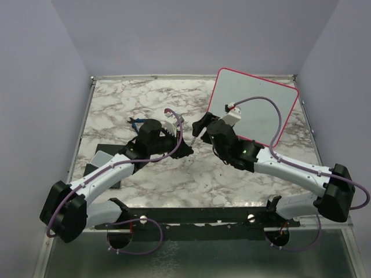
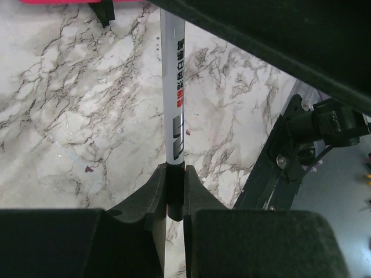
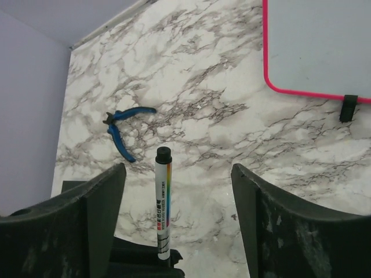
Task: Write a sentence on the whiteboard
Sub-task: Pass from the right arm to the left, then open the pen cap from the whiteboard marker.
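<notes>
Left gripper (image 2: 174, 194) pinched shut on one end of marker (image 2: 173, 87), right gripper (image 3: 178, 185) spread wide facing it, whiteboard (image 1: 255, 87) blank at table's (image 1: 145, 98) far right; risk: end-hold lets marker swivel or slip once pressed to board.

I've got a white marker (image 2: 174, 104) pinched between the left fingers (image 2: 142, 197), its black end (image 3: 163, 154) showing midway between the right fingers (image 3: 87, 214), touching neither. Past the right fingers, up and left, blue pliers (image 3: 123, 130) lie on the marbled table (image 3: 203, 87); a dark pad (image 1: 113, 180) lies behind the left fingers
</notes>
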Controlling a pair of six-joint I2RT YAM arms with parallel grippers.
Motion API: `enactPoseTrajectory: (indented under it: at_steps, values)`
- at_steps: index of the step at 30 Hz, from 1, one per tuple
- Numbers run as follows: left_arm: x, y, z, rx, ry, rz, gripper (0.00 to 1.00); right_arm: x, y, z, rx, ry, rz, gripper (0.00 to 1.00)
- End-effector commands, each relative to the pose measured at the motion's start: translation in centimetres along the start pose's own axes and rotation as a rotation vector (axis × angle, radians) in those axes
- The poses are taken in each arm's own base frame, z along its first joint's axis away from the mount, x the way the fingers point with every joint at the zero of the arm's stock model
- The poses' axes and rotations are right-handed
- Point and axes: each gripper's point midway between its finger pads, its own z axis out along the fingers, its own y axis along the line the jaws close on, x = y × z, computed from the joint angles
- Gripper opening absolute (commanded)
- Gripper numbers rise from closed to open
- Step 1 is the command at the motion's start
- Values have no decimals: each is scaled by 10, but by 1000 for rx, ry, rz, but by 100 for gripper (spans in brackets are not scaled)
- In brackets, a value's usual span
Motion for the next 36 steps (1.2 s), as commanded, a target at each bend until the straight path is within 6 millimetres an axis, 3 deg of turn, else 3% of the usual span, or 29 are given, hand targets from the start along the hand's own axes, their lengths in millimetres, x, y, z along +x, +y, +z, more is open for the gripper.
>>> enactPoseTrajectory:
  at_steps: [1, 4, 7, 10, 13, 18, 24, 28, 36]
  values:
    - [-12, -5, -5, -1, -27, 40, 0, -34, -14, -13, 75, -78, -110, 80]
    - [-13, -5, -6, 8, -27, 37, 0, -47, -26, -17, 71, -63, -146, 81]
    - [-14, -8, -7, 27, -27, 39, 0, -54, -25, -21, -58, -9, -145, 81]
    - [-17, -14, -10, 60, -35, 50, 0, -62, -11, -34, -277, 30, -136, 81]
    - [-20, -26, -14, 124, -51, 69, 0, -65, 15, -62, -563, 73, -161, 81]
    - [-27, -63, -28, 310, -85, 115, 0, -54, 34, -102, -859, 157, -184, 78]
    - [-28, -85, -43, 412, -108, 154, 0, -37, 36, -120, -987, 219, -123, 74]
    - [-28, -95, -48, 467, -106, 160, 0, -37, 42, -135, -1079, 208, -77, 67]
    - [-24, -100, -49, 504, -91, 153, 0, -37, 53, -138, -1168, 201, -54, 57]
